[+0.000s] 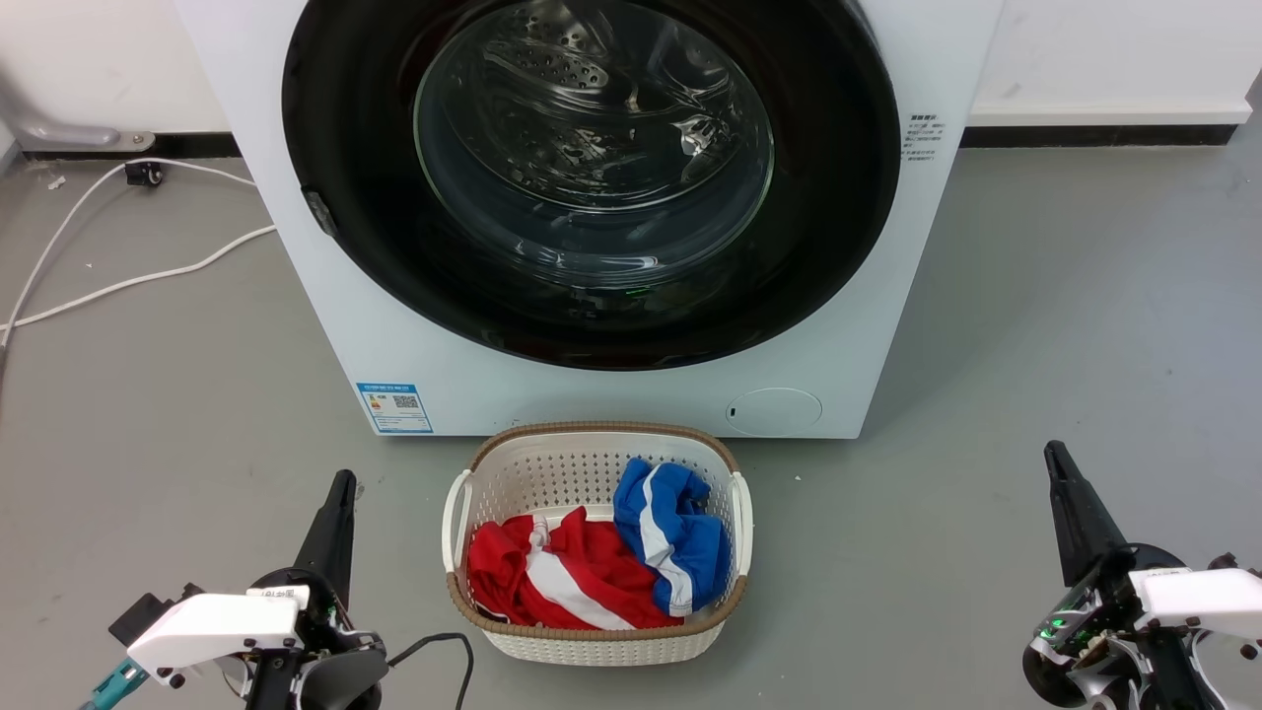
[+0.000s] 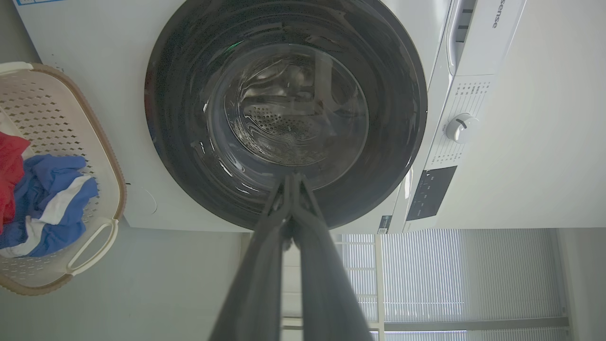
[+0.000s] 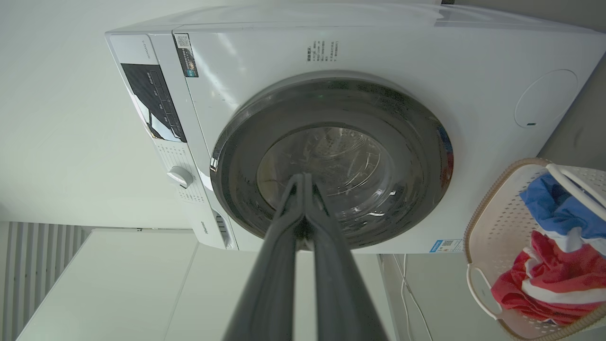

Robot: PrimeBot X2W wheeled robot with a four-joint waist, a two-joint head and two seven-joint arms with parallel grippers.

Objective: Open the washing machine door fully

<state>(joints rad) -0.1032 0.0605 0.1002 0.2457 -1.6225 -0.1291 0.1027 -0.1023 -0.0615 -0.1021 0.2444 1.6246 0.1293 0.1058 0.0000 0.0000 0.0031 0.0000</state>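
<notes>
One white washing machine (image 1: 296,256) stands on the grey floor (image 1: 1065,325) and takes up the upper middle of the head view. Its round black door (image 1: 592,168), with a clear glass centre, lies closed against the machine's front. The steel drum (image 1: 562,69) shows through the glass. A white laundry basket (image 1: 601,431) sits on the floor just in front of the machine. It holds a red-and-white garment (image 1: 562,577) and a blue-and-white garment (image 1: 666,532).

Both arms are held low, one on each side of the basket and well apart from the door. The left end effector (image 1: 342,483) is at the lower left, pointing up and leaning slightly right. In the left wrist view its two fingers (image 2: 265,265) are pressed together at the tips. The right end effector (image 1: 1055,456) is at the lower right, leaning slightly left. Its fingers (image 3: 270,274) are likewise pressed together in the right wrist view.

A white cable (image 1: 128,281) lies on the floor to the left. A round cap (image 1: 774,410) and a small blue label (image 1: 394,407) sit low on the machine's front.
</notes>
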